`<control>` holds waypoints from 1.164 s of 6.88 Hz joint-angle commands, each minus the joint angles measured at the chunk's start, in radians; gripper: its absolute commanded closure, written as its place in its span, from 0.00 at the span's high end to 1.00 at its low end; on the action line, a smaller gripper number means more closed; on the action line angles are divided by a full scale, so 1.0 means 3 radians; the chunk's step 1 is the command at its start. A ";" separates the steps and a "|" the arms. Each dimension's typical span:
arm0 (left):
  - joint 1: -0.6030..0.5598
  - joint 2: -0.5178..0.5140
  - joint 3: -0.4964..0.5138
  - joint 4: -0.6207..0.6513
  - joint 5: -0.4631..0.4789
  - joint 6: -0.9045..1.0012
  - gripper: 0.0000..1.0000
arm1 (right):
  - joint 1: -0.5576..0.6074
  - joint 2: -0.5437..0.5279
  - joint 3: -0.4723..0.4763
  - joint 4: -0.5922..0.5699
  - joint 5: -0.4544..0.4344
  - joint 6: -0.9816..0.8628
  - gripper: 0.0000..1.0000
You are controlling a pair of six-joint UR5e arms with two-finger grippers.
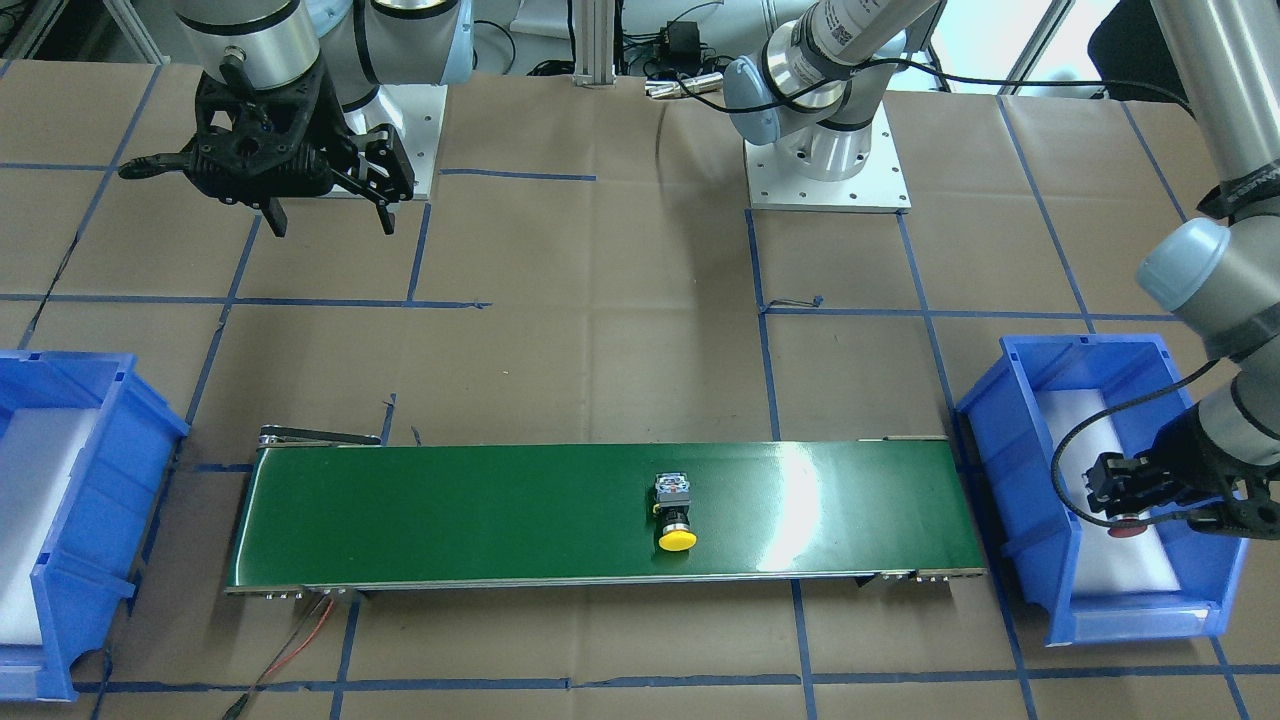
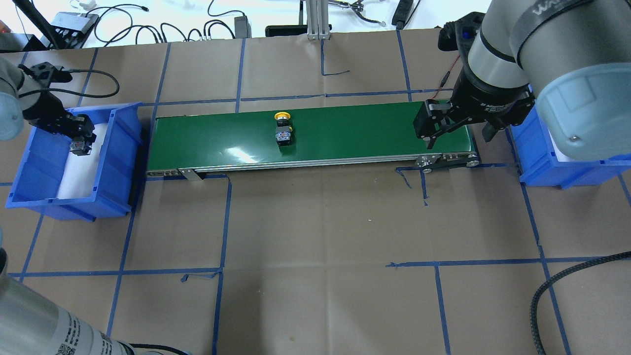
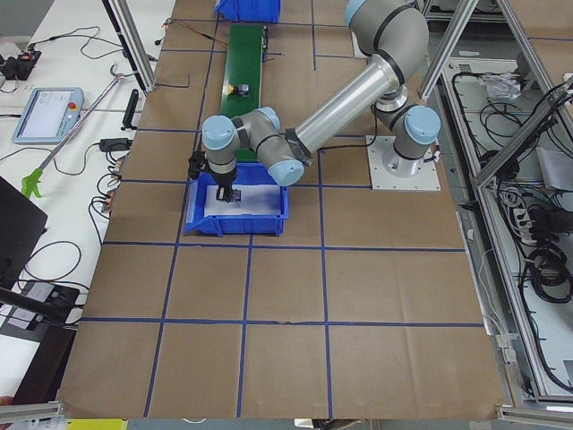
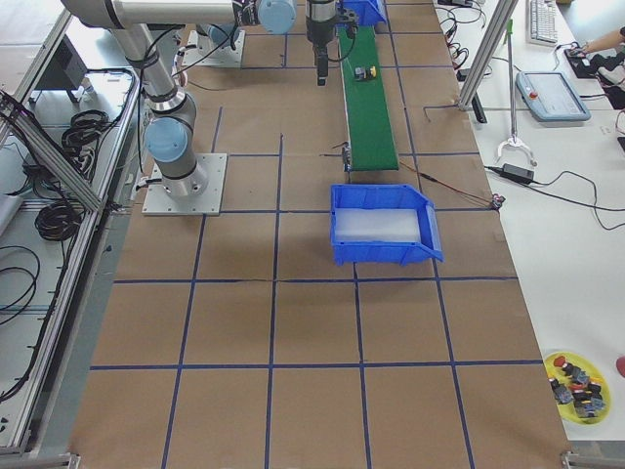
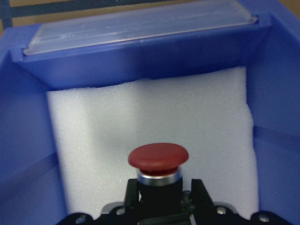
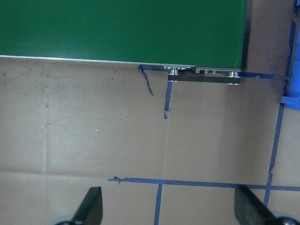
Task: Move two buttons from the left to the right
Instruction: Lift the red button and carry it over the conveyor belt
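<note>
Left fingers (image 5: 199,191) pinched the red domed button (image 5: 158,157) over white foam (image 5: 140,112).
Right fingers (image 6: 91,206) hung spread above the paper-covered tabletop (image 6: 93,131).

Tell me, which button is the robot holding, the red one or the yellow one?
The red button, held by the left gripper in the blue bin. The yellow button lies alone on the green belt.

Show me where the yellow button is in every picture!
Front-facing: yellow button on the green belt, right of middle.
Overhead: yellow button on the belt, left of middle.
Exterior left: yellow button tiny, far up the belt.
Exterior right: yellow button tiny, near the top.
Left wrist: not there; only the red button.
Right wrist: not there; just belt.
Shared landmark: the green belt.
</note>
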 commanded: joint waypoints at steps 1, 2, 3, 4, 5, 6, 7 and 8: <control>-0.0009 0.0234 0.0239 -0.0537 0.0030 -0.0014 0.12 | 0.0000 0.0000 0.0008 0.0000 0.0007 0.0000 1.00; -0.0019 0.0326 0.0255 -0.0691 0.0030 -0.0070 0.12 | 0.0000 0.0000 0.0008 0.0000 0.0002 0.0000 1.00; -0.0065 0.0373 0.0255 -0.0698 0.0030 -0.0132 0.12 | 0.0000 0.0000 0.0008 0.0000 0.0007 0.0000 1.00; -0.0222 0.0373 0.0255 -0.0693 0.0040 -0.0238 0.12 | 0.0000 0.0000 0.0013 0.0000 0.0007 0.0000 1.00; -0.0472 0.0409 0.0260 -0.0687 0.0076 -0.0503 0.12 | 0.0000 0.0000 0.0013 0.0000 0.0007 0.0000 1.00; -0.0707 0.0414 0.0250 -0.0687 0.0091 -0.0840 0.12 | 0.0000 0.0000 0.0013 0.0000 0.0002 0.0000 1.00; -0.0952 0.0424 0.0179 -0.0677 0.0086 -0.1157 0.12 | 0.0000 0.0000 0.0008 0.0000 0.0007 0.0000 1.00; -0.1172 0.0409 0.0143 -0.0652 0.0086 -0.1479 0.12 | 0.0000 0.0000 0.0008 0.0000 0.0012 0.0005 1.00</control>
